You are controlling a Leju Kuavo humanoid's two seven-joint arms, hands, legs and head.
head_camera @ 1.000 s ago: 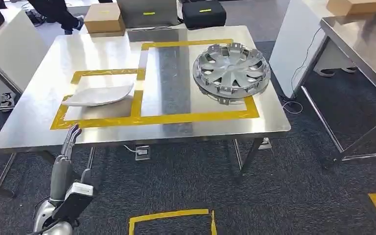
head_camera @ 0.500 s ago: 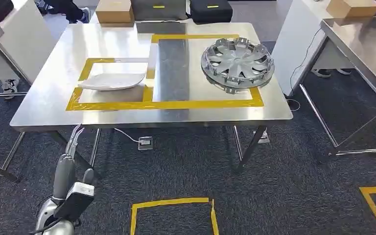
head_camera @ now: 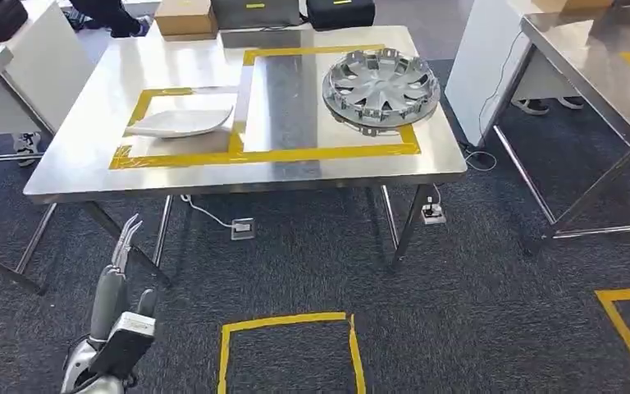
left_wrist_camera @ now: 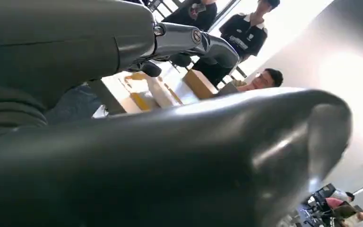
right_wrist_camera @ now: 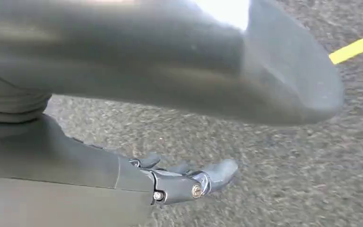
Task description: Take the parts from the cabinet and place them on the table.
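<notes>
I see head view bright, even; soft glare on steel worktop [head_camera: 74, 139]. Wrist views blurred, left backlit, overexposed.

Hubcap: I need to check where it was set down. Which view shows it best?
The head view: the hubcap lies whole on the table, over the yellow tape outline. The wrist views, taken up by each hand, give no sight of it.

Head view high, facing down at table [head_camera: 90, 176]; wrist views close behind hands.
</notes>
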